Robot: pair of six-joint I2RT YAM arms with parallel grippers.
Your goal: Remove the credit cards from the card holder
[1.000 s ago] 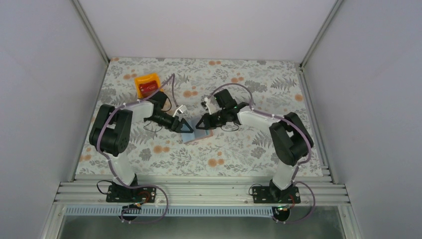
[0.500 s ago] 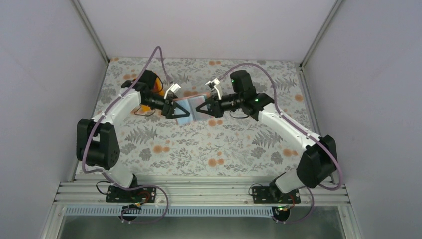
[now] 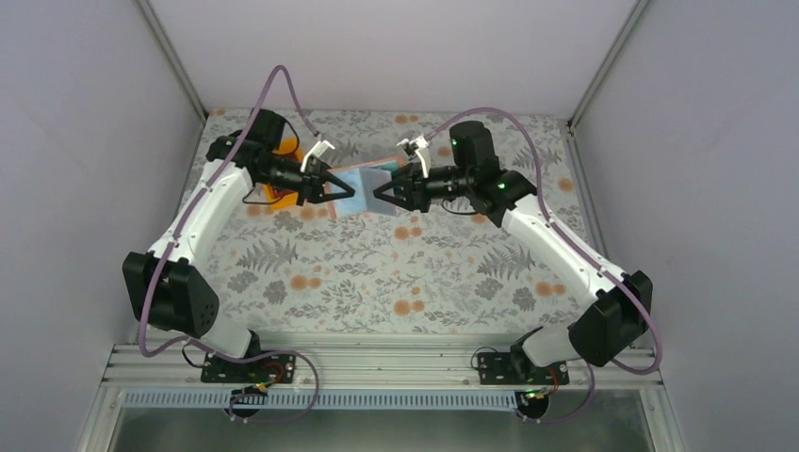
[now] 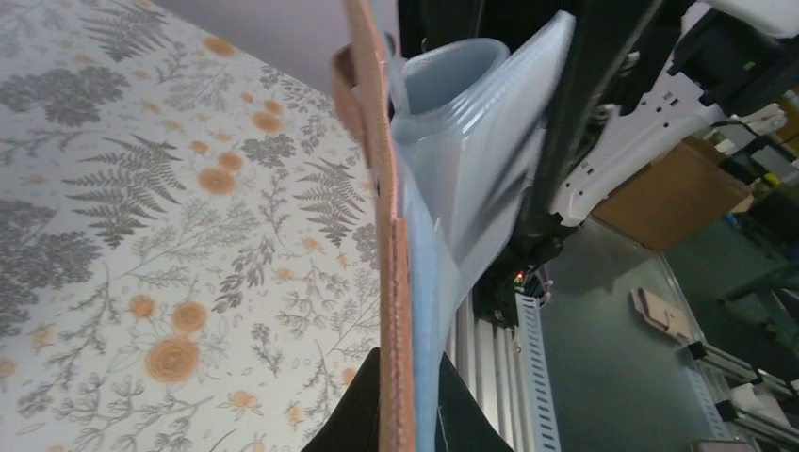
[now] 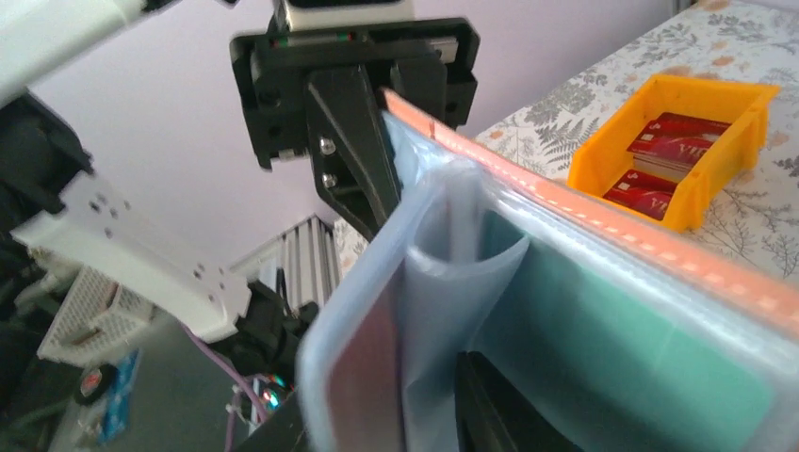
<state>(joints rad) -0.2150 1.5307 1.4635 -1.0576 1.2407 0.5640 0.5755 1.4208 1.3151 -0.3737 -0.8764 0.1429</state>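
The card holder [image 3: 366,179], tan outside and light blue inside, hangs open in the air between both arms above the back of the table. My left gripper [image 3: 341,188] is shut on its edge, pinching the tan cover [image 4: 388,235] and blue lining between both black fingers [image 4: 358,424]. My right gripper [image 3: 382,191] is open, its jaws standing either side of a bulging clear sleeve that holds a red credit card [image 5: 363,377]. A teal card [image 5: 612,358] shows in the sleeve beside it. More red cards [image 5: 674,141] lie in the orange tray.
The orange tray [image 3: 281,168] sits on the floral table behind my left arm, also seen past the holder as the orange tray [image 5: 725,94]. White side walls close in the table left and right. The aluminium rail runs along the near edge [image 3: 377,363].
Both arms have lifted the card holder from mid-table toward the back. My left gripper has closed on its edge and my right jaws have parted from a tight pinch.
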